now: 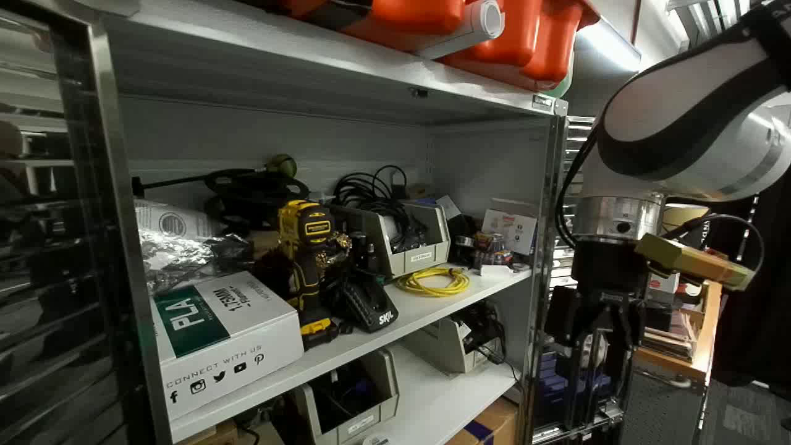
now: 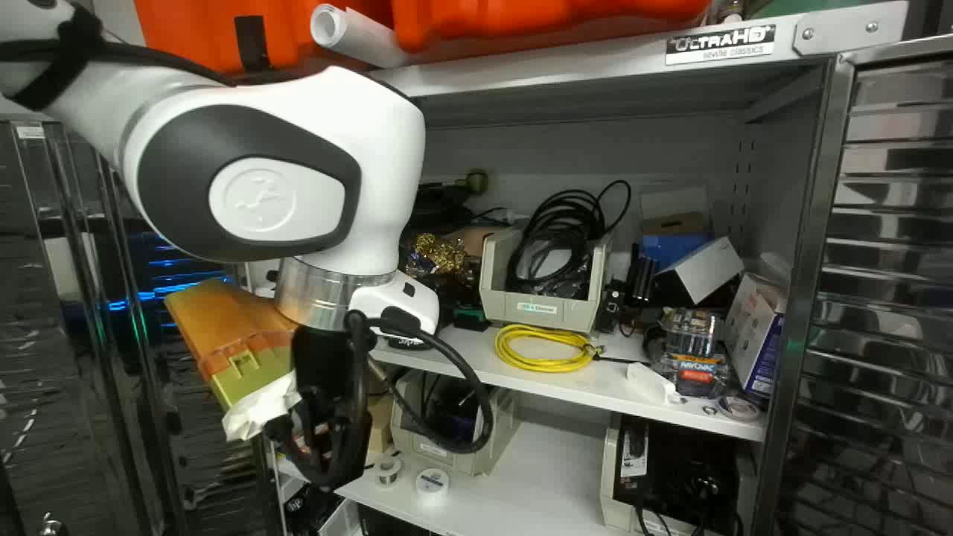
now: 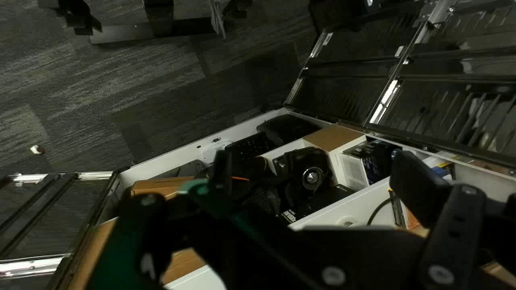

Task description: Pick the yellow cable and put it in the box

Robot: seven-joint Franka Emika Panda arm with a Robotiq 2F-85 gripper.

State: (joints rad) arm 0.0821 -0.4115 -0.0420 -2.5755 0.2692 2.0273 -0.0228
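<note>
Black hand point(image 3: 312, 169) pointing down, fingers point(image 3: 419, 189) spread apart, rounded white arm point(image 2: 279, 197) bent above, smooth yellow cable point(image 2: 547, 365) coiled on white worktop point(image 2: 473, 353), near beige plastic box point(image 2: 569, 314)

both exterior views closely face the same shelves point(image 1: 414, 308), the arm point(image 1: 673, 139) at three o'clock in an exterior view, the wrist view facing down.

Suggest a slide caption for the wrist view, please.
The open, empty gripper against a backdrop of cluttered white shelves and dark carpet.
</note>
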